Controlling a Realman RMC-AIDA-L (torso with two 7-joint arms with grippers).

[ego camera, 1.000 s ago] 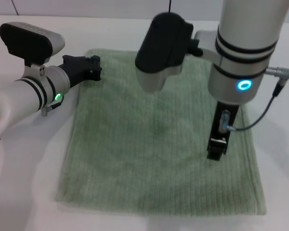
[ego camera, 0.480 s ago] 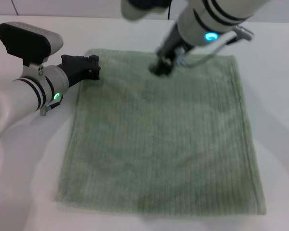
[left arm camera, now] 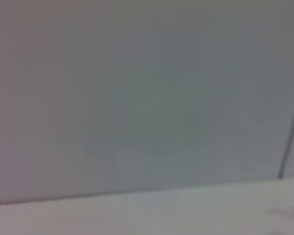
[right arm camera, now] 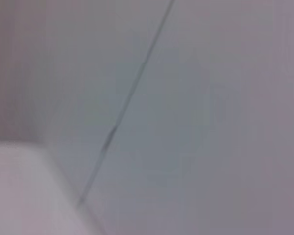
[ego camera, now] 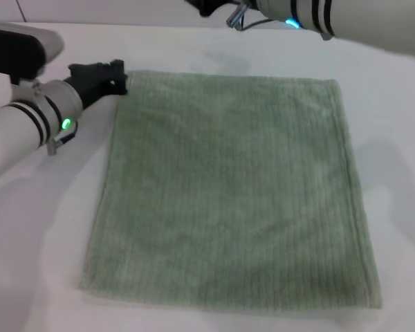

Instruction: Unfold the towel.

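Towel [ego camera: 228, 194] lay fully spread; unfolding looked done.
Left gripper [ego camera: 100, 76] at ten o'clock, right gripper [ego camera: 218, 7] at twelve; jaw states unclear.

Sage-green ribbed towel [ego camera: 228, 190], spread flat, unfolded, on white table [ego camera: 394, 180]

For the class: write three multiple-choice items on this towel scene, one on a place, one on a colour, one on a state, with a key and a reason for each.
1. Where is the left gripper?
A. by the towel's far left corner
B. on the towel's middle
C. at its near right corner

2. What colour is the towel?
A. dark blue
B. pale green
C. red

3. How does the towel lie?
A. rolled up
B. bunched in a heap
C. spread flat

Key: 1 A, the dark gripper sits at that corner in the head view; 2 B, the cloth is pale sage green; 3 C, it lies open on the white table with all four edges showing.
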